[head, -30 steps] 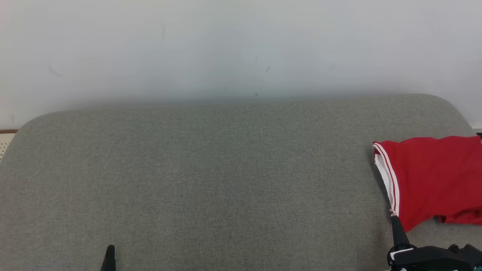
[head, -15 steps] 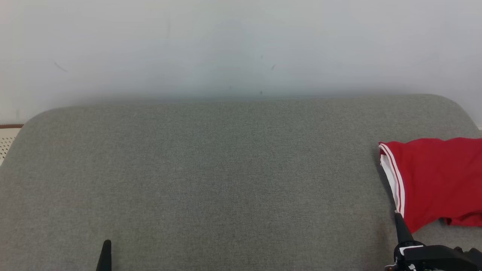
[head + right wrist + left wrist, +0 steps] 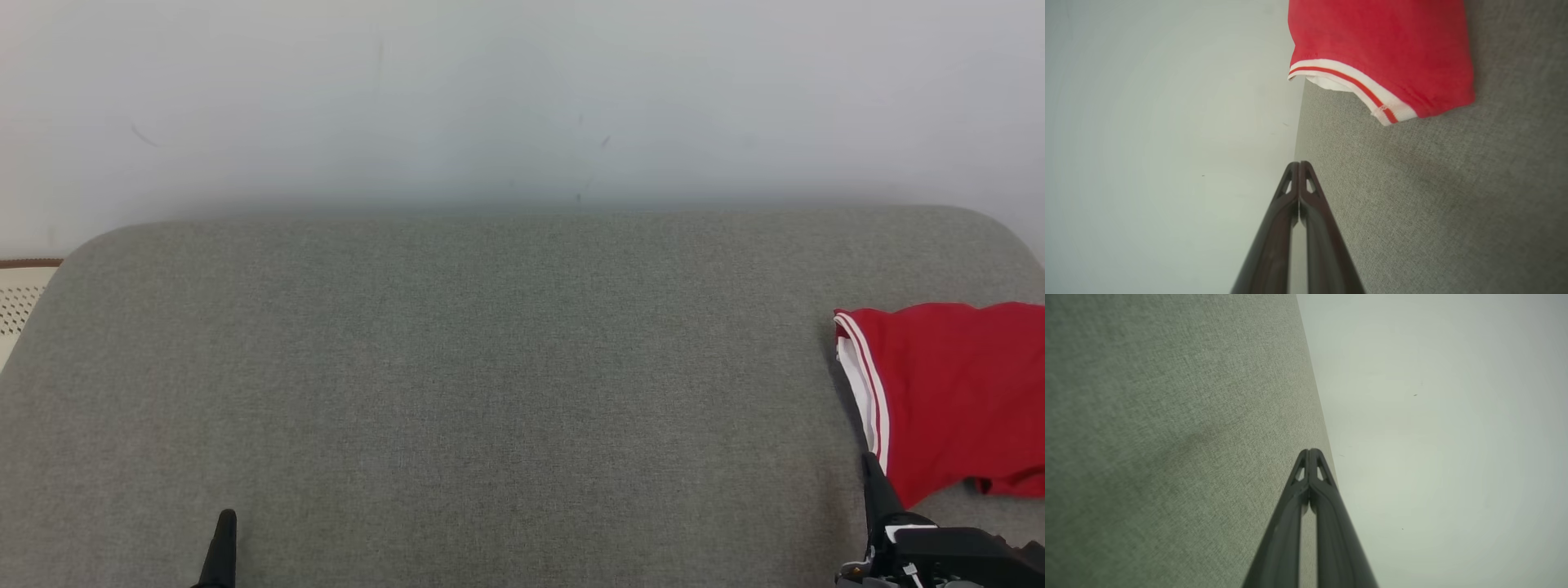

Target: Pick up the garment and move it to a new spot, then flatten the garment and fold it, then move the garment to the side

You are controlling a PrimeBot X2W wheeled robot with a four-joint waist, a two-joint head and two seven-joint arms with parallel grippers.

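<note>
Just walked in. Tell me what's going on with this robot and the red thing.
A red garment with white-striped trim lies at the right side of a grey upholstered surface, partly out of the head view. The right gripper is shut and empty, its tip just short of the garment's hem, not touching it. The left gripper, also shut and empty, sits over bare fabric at the lower left.

1. Head view: set high, facing forward and down across the grey fabric counter (image 3: pixel 490 367) to the pale wall (image 3: pixel 522 98) in the upper frame.
2. Left wrist view: low and close over the counter, rolled sideways, with counter at left and wall at right.
3. Right wrist view: rolled the other way, with wall at left and counter at right. It shares the red garment (image 3: pixel 1380 49) with the head view's right edge.
</note>
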